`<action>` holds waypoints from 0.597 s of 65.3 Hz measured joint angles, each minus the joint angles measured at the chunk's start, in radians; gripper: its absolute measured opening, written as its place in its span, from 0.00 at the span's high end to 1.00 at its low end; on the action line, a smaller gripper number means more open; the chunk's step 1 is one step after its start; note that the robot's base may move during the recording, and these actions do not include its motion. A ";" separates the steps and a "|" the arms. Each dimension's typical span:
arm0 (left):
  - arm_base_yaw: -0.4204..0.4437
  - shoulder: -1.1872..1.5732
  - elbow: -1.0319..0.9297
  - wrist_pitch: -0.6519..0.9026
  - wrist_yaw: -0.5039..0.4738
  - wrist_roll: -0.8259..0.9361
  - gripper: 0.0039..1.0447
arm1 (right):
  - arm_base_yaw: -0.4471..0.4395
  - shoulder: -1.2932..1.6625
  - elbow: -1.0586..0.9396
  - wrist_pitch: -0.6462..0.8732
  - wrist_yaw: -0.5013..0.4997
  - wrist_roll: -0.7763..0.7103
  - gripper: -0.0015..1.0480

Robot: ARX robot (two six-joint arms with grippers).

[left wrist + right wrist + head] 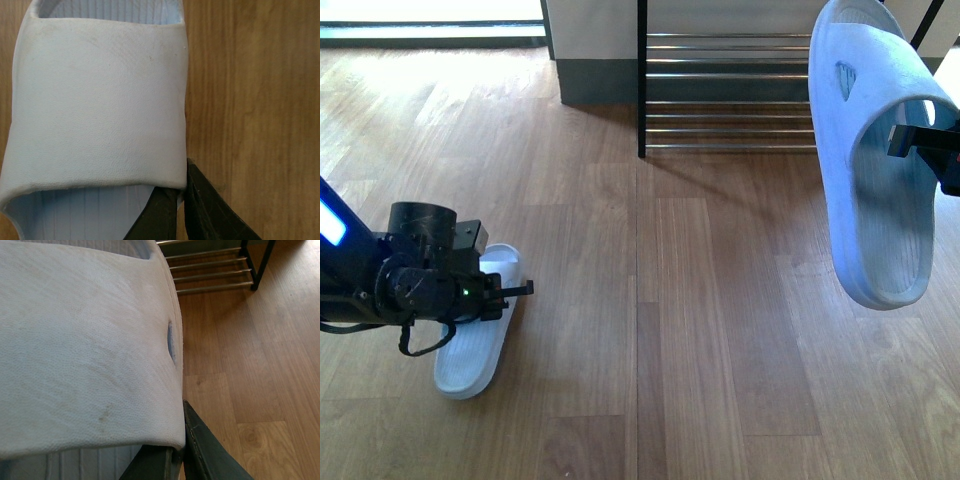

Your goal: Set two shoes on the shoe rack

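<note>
Two white slippers. One slipper (472, 345) lies on the wooden floor at the lower left. My left gripper (505, 292) is shut on its strap edge; the left wrist view shows the strap (100, 105) with my left gripper (181, 197) pinching its side. My right gripper (920, 140) is shut on the other slipper (875, 160), held high at the right, footbed towards the camera, strap end up. The right wrist view shows that slipper (85, 350) with my right gripper (180, 442) clamped on its edge. The shoe rack (730, 95), black frame with silvery rods, stands at the back centre, also visible in the right wrist view (215, 270).
A grey and white wall base (595, 60) stands left of the rack. Wooden floor (700, 330) stretches between the arms and the rack.
</note>
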 joint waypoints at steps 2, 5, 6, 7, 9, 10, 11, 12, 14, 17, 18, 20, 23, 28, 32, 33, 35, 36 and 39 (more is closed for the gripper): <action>0.001 -0.029 -0.023 0.010 -0.010 0.008 0.99 | 0.000 0.000 0.000 0.000 0.000 0.000 0.98; 0.004 -0.075 -0.058 0.023 -0.018 0.017 0.99 | 0.000 0.000 0.000 0.000 0.000 0.000 0.98; 0.006 -0.089 -0.069 0.027 -0.019 0.019 0.99 | 0.000 0.000 0.000 0.000 0.000 0.000 0.98; 0.007 -0.104 -0.080 0.032 -0.020 0.020 0.99 | 0.000 0.000 0.000 0.000 0.000 0.000 0.98; 0.011 -0.134 -0.103 0.045 -0.025 0.024 0.99 | 0.000 0.000 0.000 0.000 0.000 0.000 0.98; 0.012 -0.150 -0.116 0.051 -0.028 0.027 0.99 | 0.000 0.000 0.000 0.000 0.000 0.000 0.98; 0.014 -0.166 -0.129 0.058 -0.031 0.029 0.99 | 0.000 0.000 0.000 0.000 0.000 0.000 0.98; 0.016 -0.200 -0.156 0.071 -0.034 0.032 0.99 | 0.000 0.000 0.000 0.000 0.000 0.000 0.98; 0.019 -0.235 -0.183 0.081 -0.039 0.033 0.99 | 0.000 0.000 0.000 0.000 0.000 0.000 0.98; 0.024 -0.291 -0.225 0.095 -0.047 0.037 0.99 | 0.000 0.000 0.000 0.000 0.000 0.000 0.98; 0.026 -0.330 -0.253 0.103 -0.056 0.042 0.99 | 0.000 0.000 0.000 0.000 0.000 0.000 0.98; 0.028 -0.368 -0.282 0.110 -0.066 0.045 0.99 | 0.000 0.000 0.000 0.000 0.000 0.000 0.98; 0.032 -0.426 -0.323 0.121 -0.079 0.054 0.99 | 0.000 0.000 0.000 0.000 0.000 0.000 0.98; 0.035 -0.544 -0.406 0.135 -0.101 0.068 0.99 | 0.000 0.000 0.000 0.000 0.000 0.000 0.98; 0.036 -0.644 -0.476 0.141 -0.108 0.081 0.99 | 0.000 0.000 0.000 0.000 0.000 0.000 0.98; 0.036 -0.664 -0.489 0.141 -0.110 0.082 0.99 | 0.000 0.000 0.000 0.000 0.000 0.000 0.98; 0.036 -0.712 -0.523 0.142 -0.114 0.089 0.99 | 0.000 0.000 0.000 0.000 0.000 0.000 0.98; 0.036 -0.723 -0.530 0.142 -0.115 0.089 0.99 | 0.000 0.000 0.000 0.000 0.000 0.000 0.98; 0.035 -0.802 -0.582 0.142 -0.122 0.097 0.99 | 0.000 0.000 0.000 0.000 0.000 0.000 0.98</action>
